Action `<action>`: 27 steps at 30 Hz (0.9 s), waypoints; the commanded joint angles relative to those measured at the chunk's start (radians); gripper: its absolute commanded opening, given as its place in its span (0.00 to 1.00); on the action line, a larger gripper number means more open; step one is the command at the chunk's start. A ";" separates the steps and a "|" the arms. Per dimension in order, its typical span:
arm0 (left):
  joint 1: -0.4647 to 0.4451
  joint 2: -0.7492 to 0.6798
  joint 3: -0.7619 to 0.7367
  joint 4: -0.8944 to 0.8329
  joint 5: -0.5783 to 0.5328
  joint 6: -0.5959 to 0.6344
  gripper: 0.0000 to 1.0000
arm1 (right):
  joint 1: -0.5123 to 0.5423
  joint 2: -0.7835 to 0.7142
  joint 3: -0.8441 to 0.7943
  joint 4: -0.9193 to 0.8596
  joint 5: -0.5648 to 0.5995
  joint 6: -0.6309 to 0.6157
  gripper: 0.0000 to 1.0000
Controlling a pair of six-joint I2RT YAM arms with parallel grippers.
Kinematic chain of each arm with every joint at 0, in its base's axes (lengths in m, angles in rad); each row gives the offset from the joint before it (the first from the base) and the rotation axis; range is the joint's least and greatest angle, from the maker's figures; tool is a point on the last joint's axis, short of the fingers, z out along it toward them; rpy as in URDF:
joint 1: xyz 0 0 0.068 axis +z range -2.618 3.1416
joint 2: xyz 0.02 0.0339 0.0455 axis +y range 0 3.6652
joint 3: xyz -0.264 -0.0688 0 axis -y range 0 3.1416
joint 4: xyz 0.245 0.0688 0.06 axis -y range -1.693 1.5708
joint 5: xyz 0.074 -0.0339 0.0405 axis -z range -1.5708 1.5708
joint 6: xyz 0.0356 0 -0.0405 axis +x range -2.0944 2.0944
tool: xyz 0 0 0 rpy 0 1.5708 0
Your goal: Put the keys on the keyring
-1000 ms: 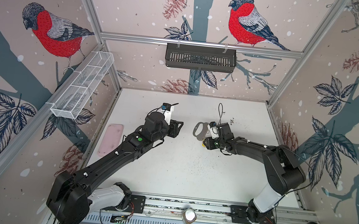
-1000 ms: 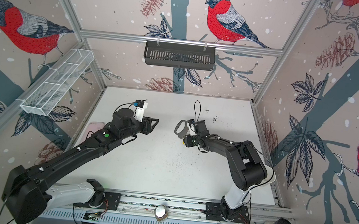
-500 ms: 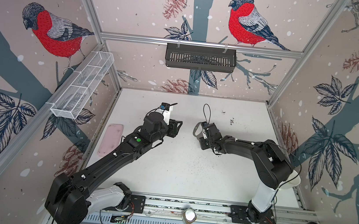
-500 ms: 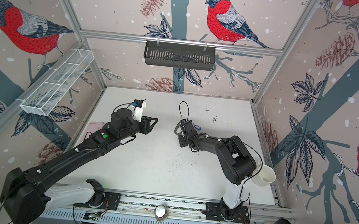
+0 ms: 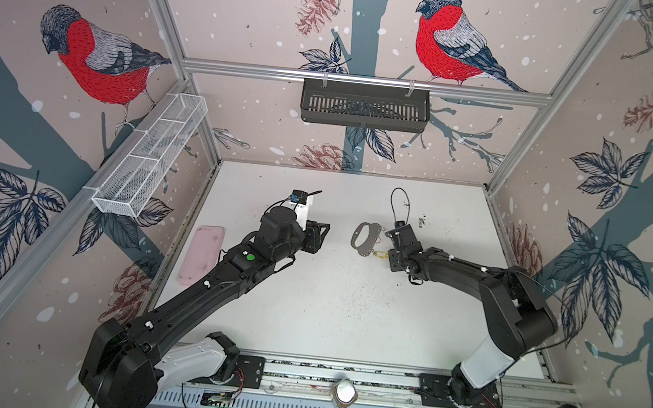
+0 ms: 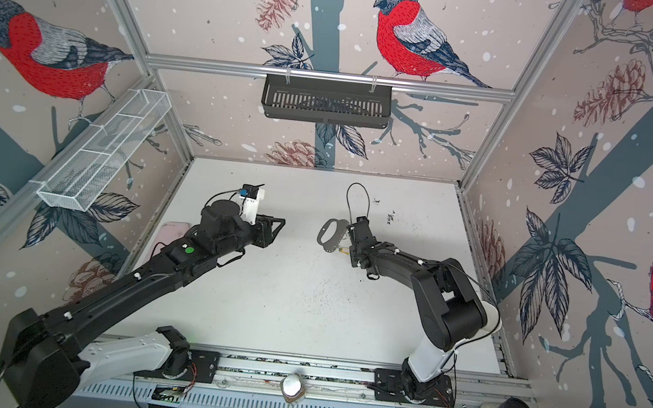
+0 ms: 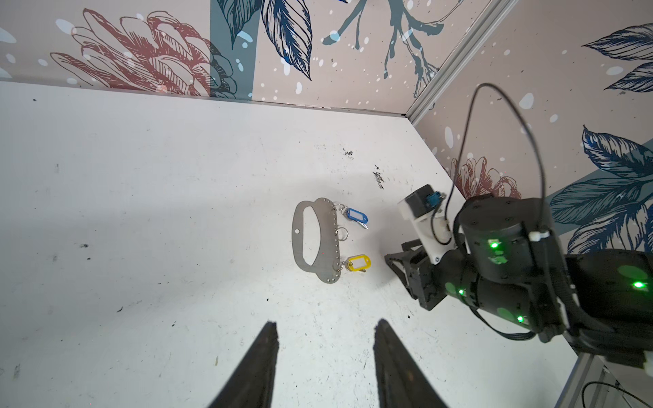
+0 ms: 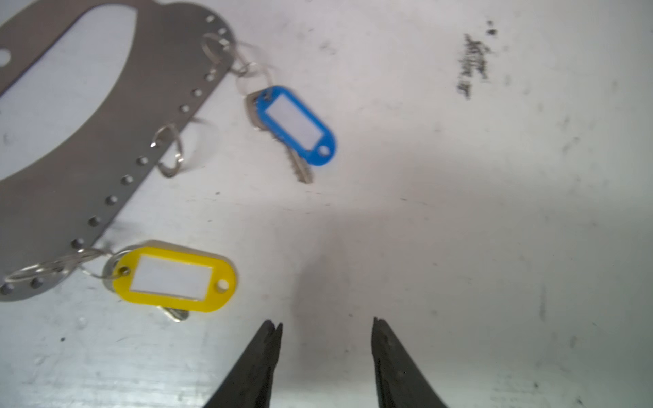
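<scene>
Keyring point(image 7: 327, 243), flat grey oval metal plate, blue-tagged silver key point(image 8: 295, 123) and yellow-tagged silver key point(image 8: 176, 279) ringed to its edge, left gripper point(image 7: 327, 322) and right gripper point(image 8: 325, 321) spread, empty

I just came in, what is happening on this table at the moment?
Two robot arms are putting keys on a keyring. The grey keyring plate lies flat on the white table. The key with the blue tag and the key with the yellow tag both appear linked to small rings on its edge; a middle ring is bare. The right gripper hovers open beside the keys, holding nothing. The left gripper is also open and empty, farther away.
</scene>
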 commanded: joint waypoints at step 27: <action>0.000 -0.056 -0.015 -0.026 -0.040 0.008 0.46 | -0.033 0.135 0.060 0.063 -0.192 -0.039 0.44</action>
